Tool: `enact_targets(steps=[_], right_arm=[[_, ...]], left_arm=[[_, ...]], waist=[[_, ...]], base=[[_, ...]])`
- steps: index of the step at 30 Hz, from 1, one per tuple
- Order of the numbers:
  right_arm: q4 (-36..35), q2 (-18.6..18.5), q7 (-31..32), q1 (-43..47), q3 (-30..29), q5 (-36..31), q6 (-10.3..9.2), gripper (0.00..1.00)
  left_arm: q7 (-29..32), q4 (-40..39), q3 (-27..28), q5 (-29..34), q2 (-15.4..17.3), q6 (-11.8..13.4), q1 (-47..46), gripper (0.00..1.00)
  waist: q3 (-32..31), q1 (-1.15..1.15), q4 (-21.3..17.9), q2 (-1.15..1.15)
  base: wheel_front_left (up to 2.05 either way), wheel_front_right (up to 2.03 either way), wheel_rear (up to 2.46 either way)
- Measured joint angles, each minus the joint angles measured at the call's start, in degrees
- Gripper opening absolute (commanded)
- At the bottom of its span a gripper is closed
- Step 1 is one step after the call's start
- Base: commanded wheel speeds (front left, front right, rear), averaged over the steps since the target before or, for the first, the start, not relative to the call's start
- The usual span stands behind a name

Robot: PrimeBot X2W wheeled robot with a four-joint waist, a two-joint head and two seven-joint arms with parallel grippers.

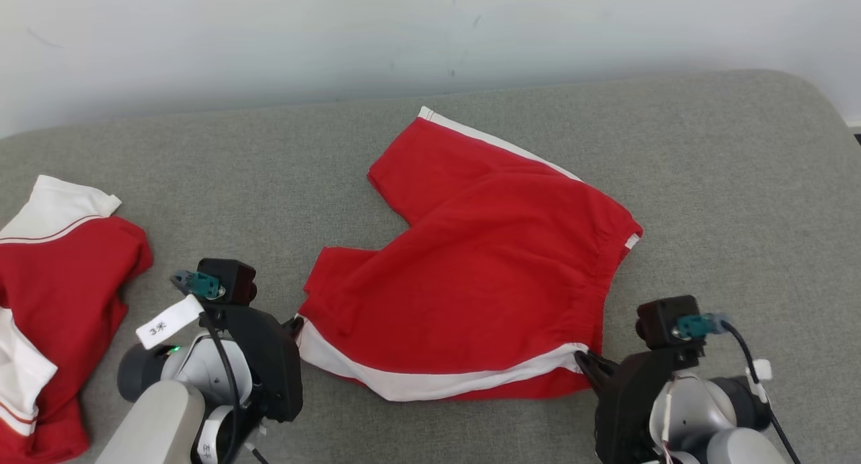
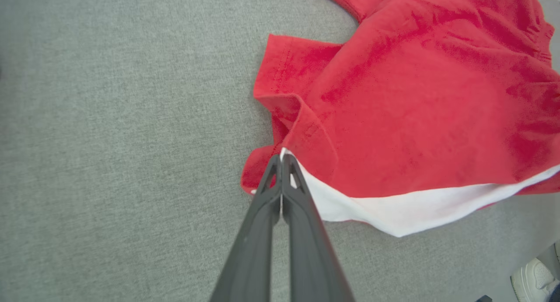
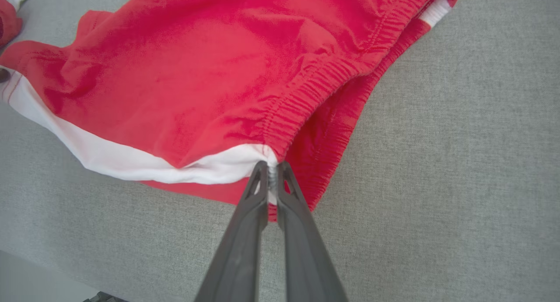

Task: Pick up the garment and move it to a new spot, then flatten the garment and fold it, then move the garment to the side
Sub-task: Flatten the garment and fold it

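Your left pincer: clamped on shorts, leg corner. Your right pincer: clamped on waistband end. Second garment: lying apart, far left.

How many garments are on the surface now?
2. The red shorts lie in the middle before the robot; a red-and-white garment lies at the left edge, partly cut off, so more may hide beyond.
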Motion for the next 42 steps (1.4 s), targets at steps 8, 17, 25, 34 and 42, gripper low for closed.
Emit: enact_targets(steps=[8,17,25,34,42], right_arm=[[-4.5,-2.6,0.0,8.1,-2.5,0.8,0.41,0.00],[-5.4,-3.8,1.3,12.1,-5.0,0.2,-0.60,0.00],[-7.5,-3.2,2.4,14.8,-5.2,1.2,-0.66,0.00],[-10.1,0.0,1.8,10.8,-4.7,4.0,-0.75,0.00],[-10.4,1.3,1.3,6.0,-5.3,7.5,-1.09,0.00]], left_arm=[[-2.0,-6.9,0.3,0.0,1.5,0.7,7.6,0.00],[-2.6,-13.7,-0.2,0.0,2.4,1.3,15.5,0.00],[-2.5,-20.3,1.5,0.1,5.4,2.2,19.9,0.00],[-0.5,-17.5,1.8,1.6,2.5,2.5,7.0,0.00],[0.3,-11.0,1.9,3.6,-1.9,3.0,-3.9,0.00]], waist=[[-1.3,0.00,0.3,0.00],[-2.6,0.00,0.7,-0.01],[-3.0,0.00,1.6,-0.01],[-0.7,0.01,1.1,0.00],[2.5,0.01,-1.4,0.01]], base=[[0.00,0.00,0.00],[0.00,0.00,0.00],[0.00,0.00,0.00],[0.00,0.00,0.00],[0.00,0.00,0.00]])
